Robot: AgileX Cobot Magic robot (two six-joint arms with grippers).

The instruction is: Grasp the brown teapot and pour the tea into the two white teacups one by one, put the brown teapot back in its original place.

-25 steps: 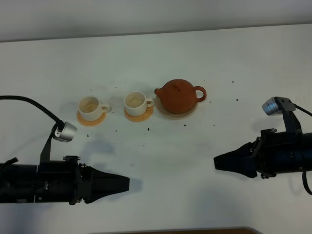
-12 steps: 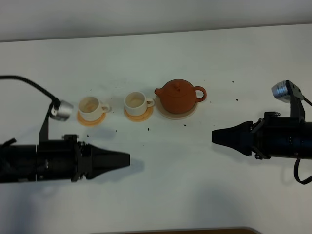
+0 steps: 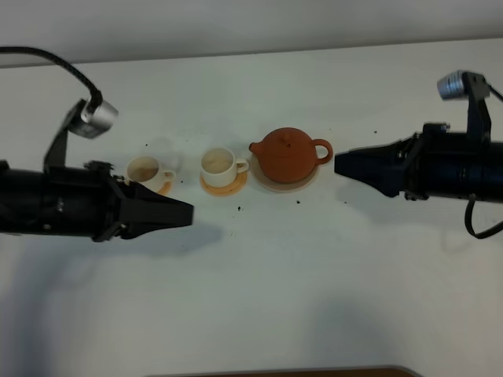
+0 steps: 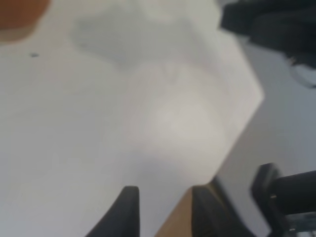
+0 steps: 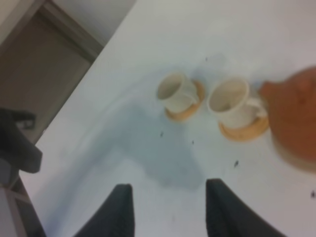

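The brown teapot (image 3: 287, 155) sits on its pale saucer (image 3: 292, 186), spout toward the two white teacups (image 3: 220, 163) (image 3: 145, 170), each on an orange coaster. My right gripper (image 3: 338, 163) hovers just right of the teapot's handle, apart from it. In the right wrist view its fingers (image 5: 120, 210) stand open around nothing, with both teacups (image 5: 175, 91) (image 5: 232, 101) and the teapot (image 5: 296, 113) ahead. My left gripper (image 3: 189, 212) hangs in front of the left teacup, partly covering its coaster. It is open (image 4: 165, 217) and holds nothing.
Dark specks (image 3: 238, 208) dot the white table (image 3: 259, 298) around the coasters and saucer. A brown strip (image 3: 314, 371) shows at the table's near edge. The left wrist view shows the table's edge (image 4: 237, 128) and the dark right arm (image 4: 266, 24).
Both arms have risen and moved toward the back of the table. The right gripper now sits beside the teapot's handle. The left gripper has come close to the left teacup.
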